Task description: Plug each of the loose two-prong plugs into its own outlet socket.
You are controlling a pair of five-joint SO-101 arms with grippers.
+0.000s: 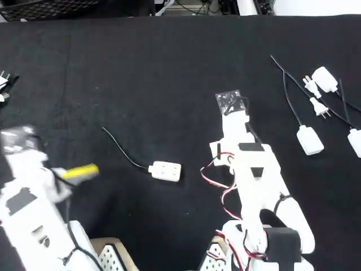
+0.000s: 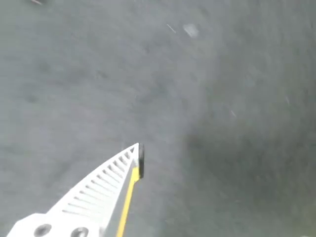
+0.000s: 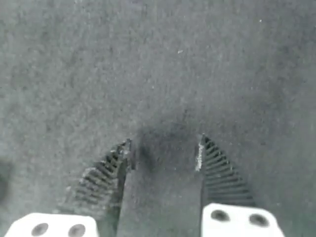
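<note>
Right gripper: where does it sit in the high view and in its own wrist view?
High view: right gripper mid-table over bare black cloth, right of the white outlet block.
Right wrist view: right gripper open, fingers framing bare cloth.
Shared landmark: the black cloth.

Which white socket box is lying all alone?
The box in the middle, with the curling black cable; the other boxes crowd together at the far right.

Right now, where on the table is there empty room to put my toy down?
The wide bare cloth above the outlet socket, left of the right tool, is free. The far right is crowded: loose plugs and more sockets lie close together there.
</note>
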